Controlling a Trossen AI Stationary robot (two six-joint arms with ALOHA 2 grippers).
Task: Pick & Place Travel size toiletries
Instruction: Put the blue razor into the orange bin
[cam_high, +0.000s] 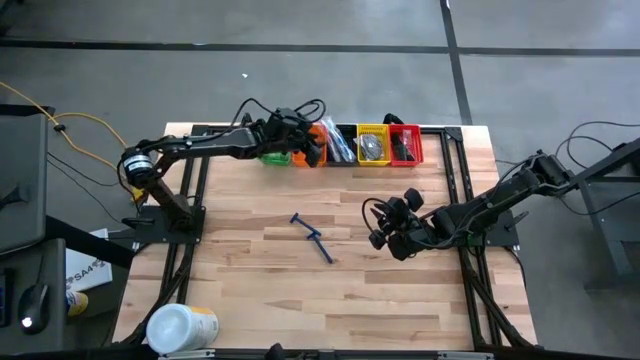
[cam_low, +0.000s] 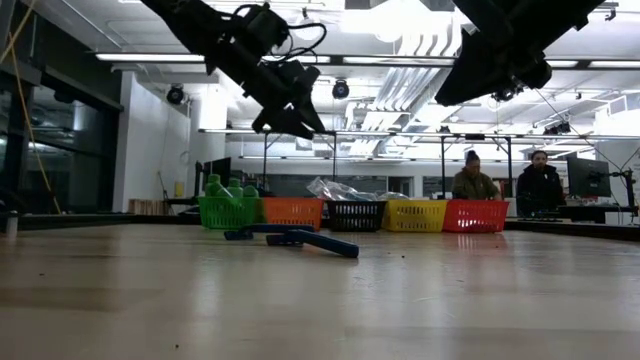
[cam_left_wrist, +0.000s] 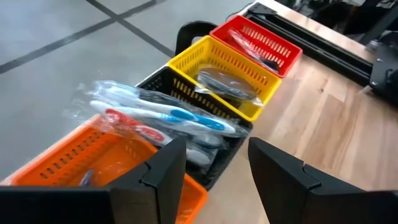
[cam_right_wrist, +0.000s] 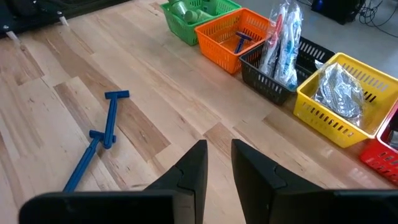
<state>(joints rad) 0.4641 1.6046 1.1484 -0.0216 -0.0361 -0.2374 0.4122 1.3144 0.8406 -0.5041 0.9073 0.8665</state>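
Two blue razors (cam_high: 312, 236) lie flat on the wooden table near its middle, ends touching (cam_right_wrist: 102, 134). Along the far edge stands a row of bins. The green one (cam_right_wrist: 186, 22) holds green mini bottles and the orange one (cam_right_wrist: 227, 37) a blue razor. The black one (cam_left_wrist: 205, 152) holds wrapped toothbrushes (cam_left_wrist: 161, 115), and the yellow one (cam_left_wrist: 227, 78) wrapped dark discs. My left gripper (cam_left_wrist: 214, 155) hovers open and empty above the orange and black bins (cam_high: 316, 146). My right gripper (cam_right_wrist: 219, 155) hangs above the table right of the razors (cam_high: 384, 228). Its fingers stand a narrow gap apart, holding nothing.
A red bin (cam_high: 405, 143) ends the row on the right. A large white tub (cam_high: 180, 327) lies at the table's near left corner. Bare wood surrounds the razors. Two people sit behind the table in the room (cam_low: 505, 185).
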